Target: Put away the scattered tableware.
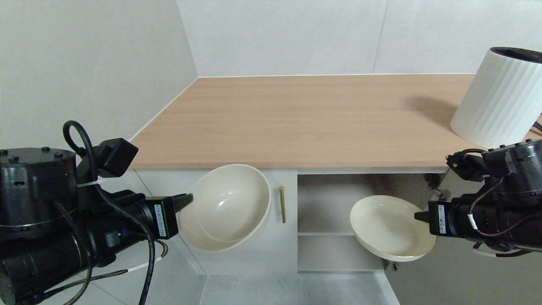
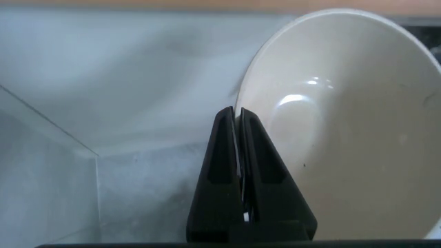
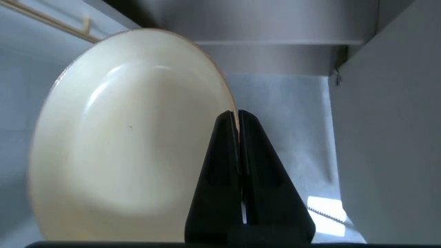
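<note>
- Pinched narrow on the rim of a cream bowl (image 1: 228,207) (image 2: 344,124): left gripper (image 1: 186,199) (image 2: 239,120), fingers pressed on either side of the rim, at the bowl's 9 o'clock in the head view.
- Held off any surface, tilted, with the hollow facing up and toward the camera; hanging in front of the closed white cabinet door (image 1: 279,250), just below the counter's front edge.
- Just beside the bowl at its 3 o'clock, apart from it: a slim upright brass handle (image 1: 282,204) on that door.
- Clamped just as narrowly on the rim of a cream plate (image 1: 389,226) (image 3: 131,138): right gripper (image 1: 419,216) (image 3: 238,124), at the plate's 3 o'clock in the head view.
- Carried in the air, tipped slightly, face up, before the open cabinet compartment (image 1: 326,203); overlapping in that view the right end of the inner shelf (image 1: 324,234); cannot tell whether touching it.
- Well apart from each other, bowl at 9 o'clock and plate at 3 o'clock, with handle and compartment opening between.
- Above both, toward 12 o'clock: a light wooden countertop (image 1: 296,118) running back to pale walls.
- At the countertop's 3 o'clock end: a tall white ribbed container (image 1: 495,97) with a dark mouth, standing on the wood and casting a shadow toward 9 o'clock.
</note>
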